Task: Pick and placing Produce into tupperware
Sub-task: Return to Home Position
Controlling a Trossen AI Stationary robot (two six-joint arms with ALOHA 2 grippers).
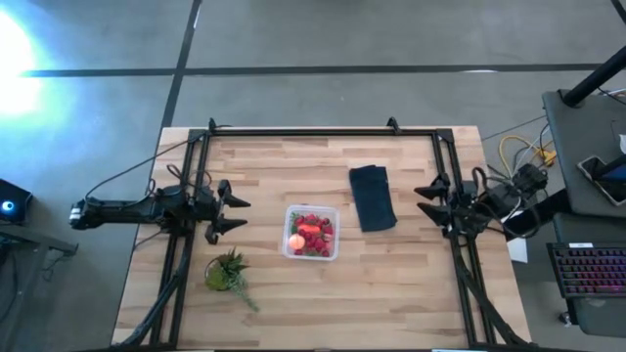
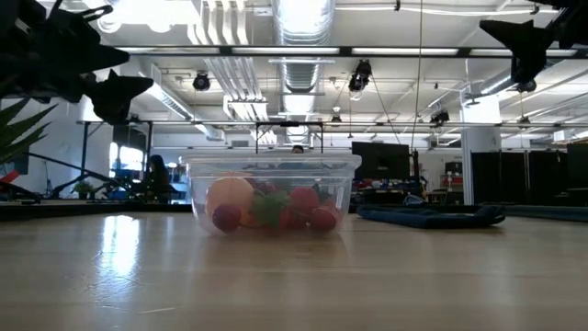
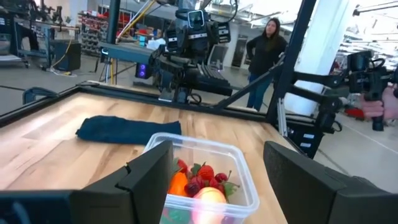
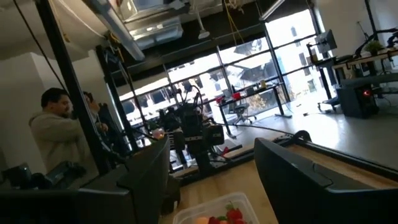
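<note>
Our left gripper (image 1: pixel 238 214) hung raised over the left side of the table (image 1: pixel 293 166), and the right gripper (image 1: pixel 421 200) faced it from the right side. Between them we saw a dark folded cloth (image 1: pixel 373 198) lying near the tupperware (image 1: pixel 312 207), and a green leafy bunch (image 1: pixel 227 272) near the box's other side. The box held the produce (image 1: pixel 313 233): red berries, an orange piece and a peach ball (image 1: pixel 295 240). Both grippers' fingers were spread wide, gripping and touching nothing.

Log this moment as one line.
produce in tupperware; left gripper open, empty, left side; right gripper open, empty, right side; cloth beside tupperware
</note>
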